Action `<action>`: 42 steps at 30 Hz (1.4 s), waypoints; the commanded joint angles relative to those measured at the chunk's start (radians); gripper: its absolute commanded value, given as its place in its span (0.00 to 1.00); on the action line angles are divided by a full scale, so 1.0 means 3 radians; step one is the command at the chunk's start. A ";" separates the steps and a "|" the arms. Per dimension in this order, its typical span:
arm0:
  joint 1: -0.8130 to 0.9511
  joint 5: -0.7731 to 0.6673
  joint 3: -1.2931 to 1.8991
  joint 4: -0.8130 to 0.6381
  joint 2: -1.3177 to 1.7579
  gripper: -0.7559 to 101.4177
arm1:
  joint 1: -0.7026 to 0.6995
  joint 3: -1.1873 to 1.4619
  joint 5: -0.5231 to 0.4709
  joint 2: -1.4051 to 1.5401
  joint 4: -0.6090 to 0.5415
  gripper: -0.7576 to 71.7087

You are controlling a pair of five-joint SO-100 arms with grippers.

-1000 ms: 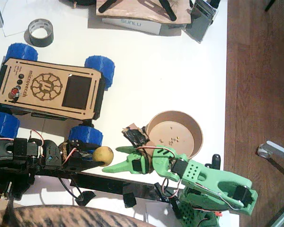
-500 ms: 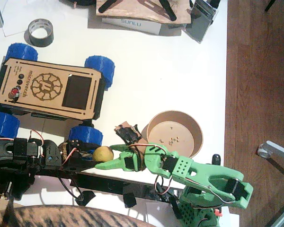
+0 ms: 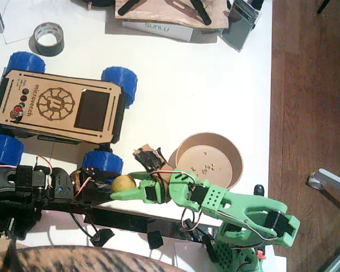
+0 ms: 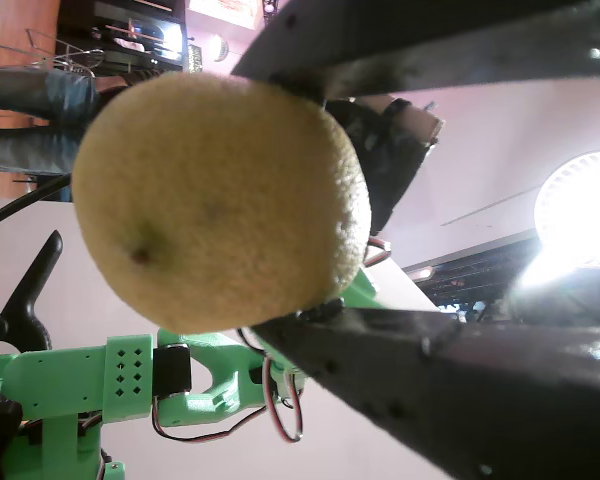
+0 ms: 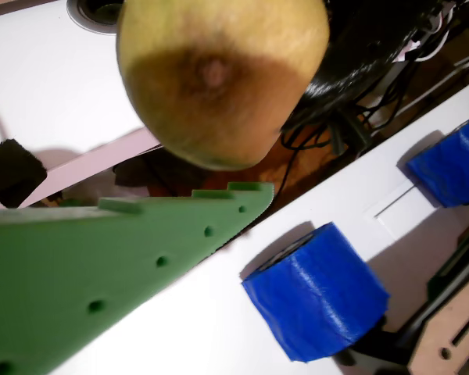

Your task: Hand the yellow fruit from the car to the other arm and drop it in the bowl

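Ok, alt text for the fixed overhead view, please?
The black left arm's hand holds the yellow fruit while the green right arm's open hand closes in around it, beside the car. The bowl sits just right, holding only crumbs.

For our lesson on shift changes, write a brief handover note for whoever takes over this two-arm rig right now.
Left gripper (black arm): shut on the yellow fruit, clamped between both black fingers in a wrist view.
Right gripper (green arm): open, fingers either side of the fruit, not yet clamped.
Car: behind the left arm, deck bare.
Bowl: only crumbs inside.
Done: fruit off the car, brought to the handover point.
Left: green gripper closes, black releases, drop in the bowl.
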 commanded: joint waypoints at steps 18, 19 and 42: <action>-0.0005 -0.0031 -0.0031 -0.0133 0.0061 0.10 | -0.0128 -0.0215 -0.0087 0.0097 0.0112 0.01; -0.0005 -0.0031 -0.0031 -0.0128 0.0061 0.19 | -0.0128 -0.0205 -0.0087 0.0087 0.0107 0.01; -0.0010 -0.0020 -0.0031 -0.0107 0.0061 0.57 | 0.0123 -0.0143 -0.0087 0.0353 0.0169 0.01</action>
